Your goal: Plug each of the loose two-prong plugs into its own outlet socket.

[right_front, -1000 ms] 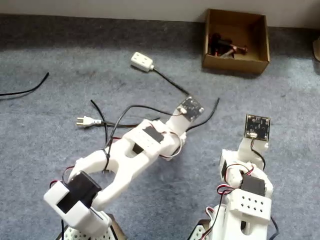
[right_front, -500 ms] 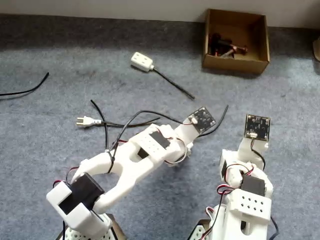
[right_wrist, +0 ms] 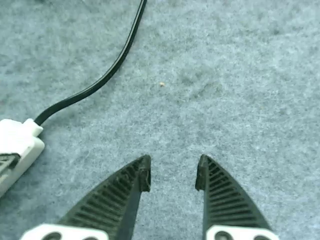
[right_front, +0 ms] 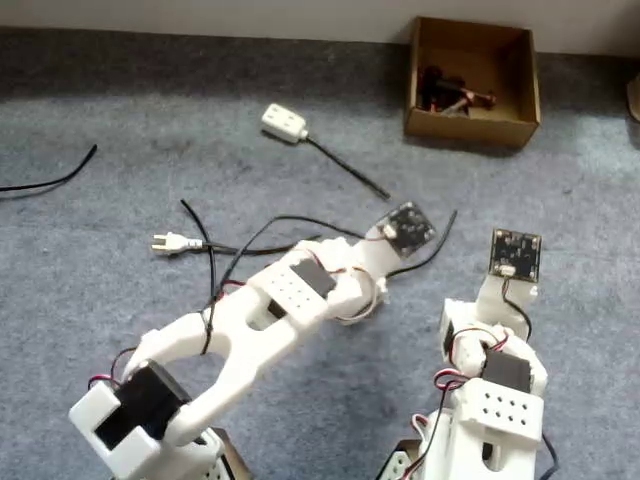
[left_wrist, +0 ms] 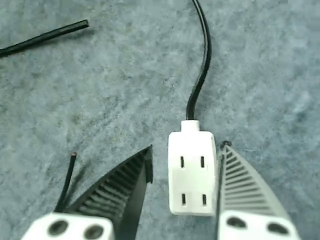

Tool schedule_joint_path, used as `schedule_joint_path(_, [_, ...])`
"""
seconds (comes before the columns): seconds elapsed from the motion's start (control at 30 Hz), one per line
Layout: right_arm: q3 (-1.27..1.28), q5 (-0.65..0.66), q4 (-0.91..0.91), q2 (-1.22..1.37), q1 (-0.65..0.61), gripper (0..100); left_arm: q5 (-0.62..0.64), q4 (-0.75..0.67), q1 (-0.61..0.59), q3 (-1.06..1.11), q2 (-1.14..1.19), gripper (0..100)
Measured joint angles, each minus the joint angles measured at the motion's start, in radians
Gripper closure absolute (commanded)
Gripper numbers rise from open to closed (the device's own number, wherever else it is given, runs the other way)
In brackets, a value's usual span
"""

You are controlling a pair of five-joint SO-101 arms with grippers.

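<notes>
Between the spread jaws of the left gripper [left_wrist: 186,148] lies a socket [left_wrist: 191,175] on carpet [left_wrist: 100,90], one jaw just beside its flank. Light, rigid, smooth plastic, likely to slide; grip across the flat sides, clear of the cord [left_wrist: 204,55]. Right gripper [right_wrist: 174,160] spread, empty; plug [right_front: 168,242] well apart.

Outlet socket [left_wrist: 191,175] between open left jaws [left_wrist: 186,151]
</notes>
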Motion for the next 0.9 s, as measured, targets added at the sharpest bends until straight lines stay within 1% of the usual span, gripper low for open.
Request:
schedule_joint_path(0.17, [0.000, 0.000, 0.000, 0.000, 0.000, 84.4, 0.058, 0.023, -0.054, 0.000, -0.066, 80])
schedule_joint_path(0.33, [0.000, 0.000, 0.000, 0.000, 0.000, 84.4, 0.064, 0.061, -0.080, 0.000, -0.132, 80])
schedule_joint_path(0.47, [0.000, 0.000, 0.000, 0.000, 0.000, 84.4, 0.064, 0.103, -0.101, 0.000, -0.229, 80])
schedule_joint_path(0.67, [0.000, 0.000, 0.000, 0.000, 0.000, 84.4, 0.064, 0.196, -0.209, 0.000, -0.408, 80])
schedule_joint_path(0.9, [0.000, 0.000, 0.000, 0.000, 0.000, 84.4, 0.064, 0.344, -0.413, 0.000, -0.566, 80])
